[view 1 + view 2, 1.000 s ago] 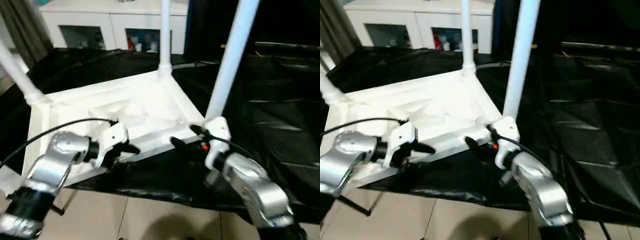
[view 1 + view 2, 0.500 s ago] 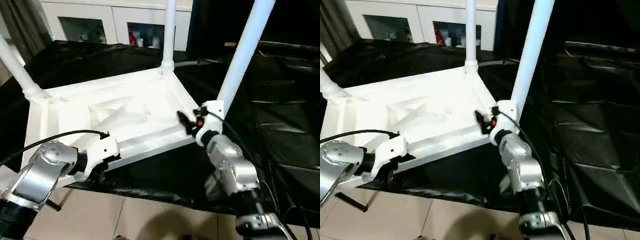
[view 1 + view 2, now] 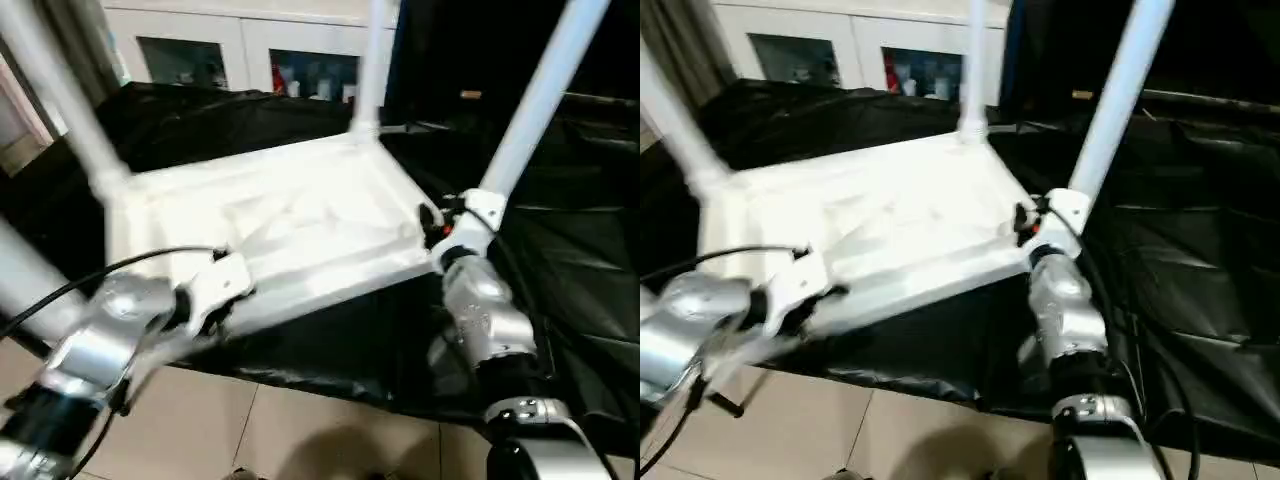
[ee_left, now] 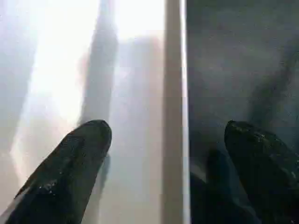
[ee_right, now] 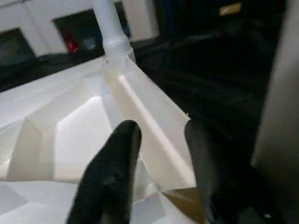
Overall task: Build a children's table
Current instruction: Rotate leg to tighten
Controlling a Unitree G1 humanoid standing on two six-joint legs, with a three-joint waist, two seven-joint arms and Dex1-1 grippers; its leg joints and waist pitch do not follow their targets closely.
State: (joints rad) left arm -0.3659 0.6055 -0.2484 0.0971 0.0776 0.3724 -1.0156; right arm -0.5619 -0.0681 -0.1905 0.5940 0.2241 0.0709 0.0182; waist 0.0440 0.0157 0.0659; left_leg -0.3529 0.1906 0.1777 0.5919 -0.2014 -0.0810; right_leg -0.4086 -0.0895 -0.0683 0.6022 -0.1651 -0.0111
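Observation:
The children's table [image 3: 300,220] lies upside down on a black cloth, its ribbed underside facing up and several white legs [image 3: 545,100] rising from the corner sockets. My left gripper [image 4: 168,135] is open wide, one finger on each side of the near edge's rim. My right gripper [image 5: 161,135] is at the near right corner beside the leg's socket. Its fingers [image 5: 117,154] stand narrowly apart on either side of the rim, with a thin gap on the outer side.
The black cloth [image 3: 580,260] covers a work table under and around the children's table. Pale floor tiles [image 3: 300,430] show at the front. A white glass-door cabinet [image 3: 250,60] stands behind. Grey curtains hang at the far left.
My right gripper reached the near right corner and narrowed around the rim. The left gripper opened wider over the near edge. The camera also shifted.

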